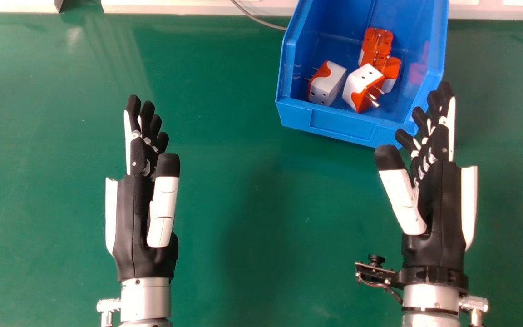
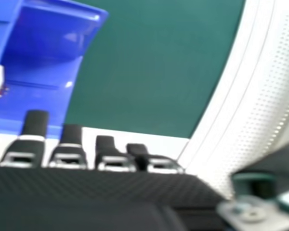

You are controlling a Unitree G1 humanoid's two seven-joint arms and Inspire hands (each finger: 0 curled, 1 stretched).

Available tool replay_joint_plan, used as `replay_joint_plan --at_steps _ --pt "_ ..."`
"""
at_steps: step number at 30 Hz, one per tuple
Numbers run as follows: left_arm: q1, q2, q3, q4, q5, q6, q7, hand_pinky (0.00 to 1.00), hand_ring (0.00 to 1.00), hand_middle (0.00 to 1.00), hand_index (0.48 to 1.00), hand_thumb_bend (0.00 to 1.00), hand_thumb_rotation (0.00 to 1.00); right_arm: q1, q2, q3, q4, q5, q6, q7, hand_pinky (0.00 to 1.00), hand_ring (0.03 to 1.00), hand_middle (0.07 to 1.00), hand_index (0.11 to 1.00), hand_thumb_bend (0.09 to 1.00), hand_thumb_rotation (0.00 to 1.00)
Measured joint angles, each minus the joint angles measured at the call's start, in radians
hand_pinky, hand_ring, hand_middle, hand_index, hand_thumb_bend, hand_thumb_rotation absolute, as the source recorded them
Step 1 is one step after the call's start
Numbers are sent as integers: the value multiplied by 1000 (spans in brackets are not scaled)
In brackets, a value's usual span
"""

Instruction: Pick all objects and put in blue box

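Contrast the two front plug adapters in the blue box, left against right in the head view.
The left adapter points its pins left; the right adapter points its pins right and frontward. The left adapter shows holes on its front side, the right adapter on its upper side. Both are white and orange.

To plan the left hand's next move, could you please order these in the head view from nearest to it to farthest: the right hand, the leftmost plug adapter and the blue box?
1. Blue box: ahead and to the right of the left hand.
2. Leftmost plug adapter: inside the box, near its left wall.
3. Right hand: over the table's right side.
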Motion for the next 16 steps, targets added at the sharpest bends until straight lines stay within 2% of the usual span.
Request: replay_joint_plan --at_steps 5,16 --pt "0 0 0 -10 0 1 0 1000 1000 1000 1000 815 843 0 0 0 0 -4 0 0 852 948 994 995 807 924" --pt "2 0 0 -12 0 2 0 1000 1000 1000 1000 812 841 1 0 -3 0 -8 2 -1 856 947 996 998 823 961"
